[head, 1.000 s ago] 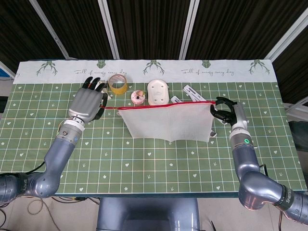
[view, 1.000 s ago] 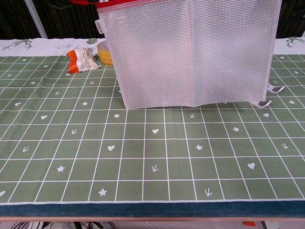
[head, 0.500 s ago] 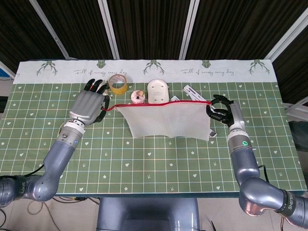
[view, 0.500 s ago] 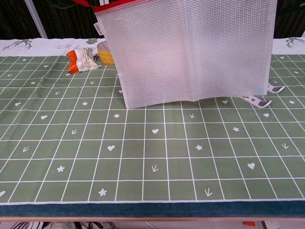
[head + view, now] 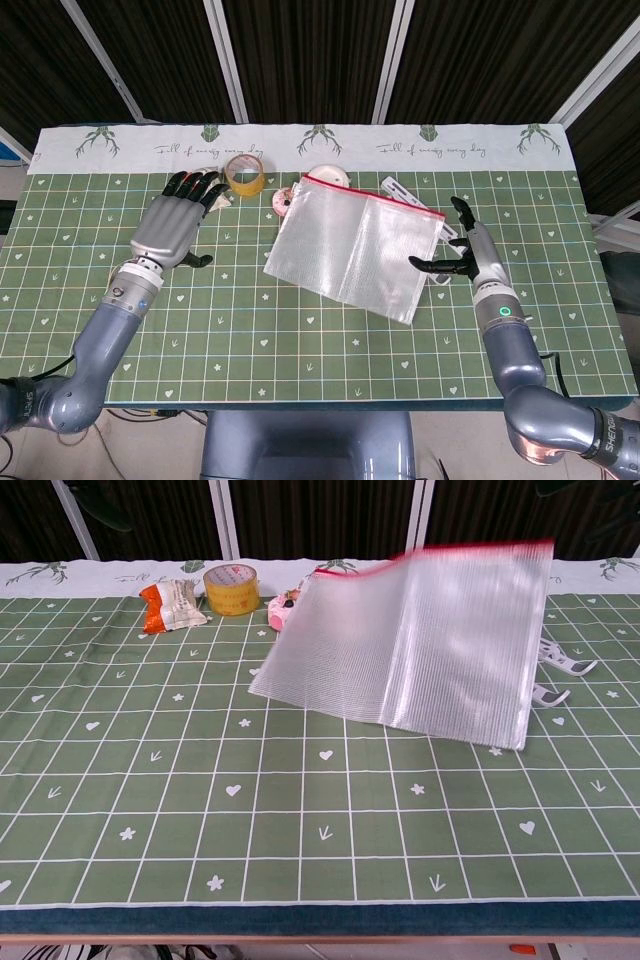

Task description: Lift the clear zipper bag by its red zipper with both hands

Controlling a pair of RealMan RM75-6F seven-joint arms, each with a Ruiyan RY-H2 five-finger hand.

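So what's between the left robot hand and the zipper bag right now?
In the head view, green mat and a small round pink-and-white object separate the open left robot hand from the zipper bag. The tape roll sits farther back.

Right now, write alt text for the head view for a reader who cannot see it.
A clear bag with a red zipper is tilted in midair above mid-table, held by neither hand. The left hand and right hand are open on either side of it. A tape roll sits behind, on the green gridded table.
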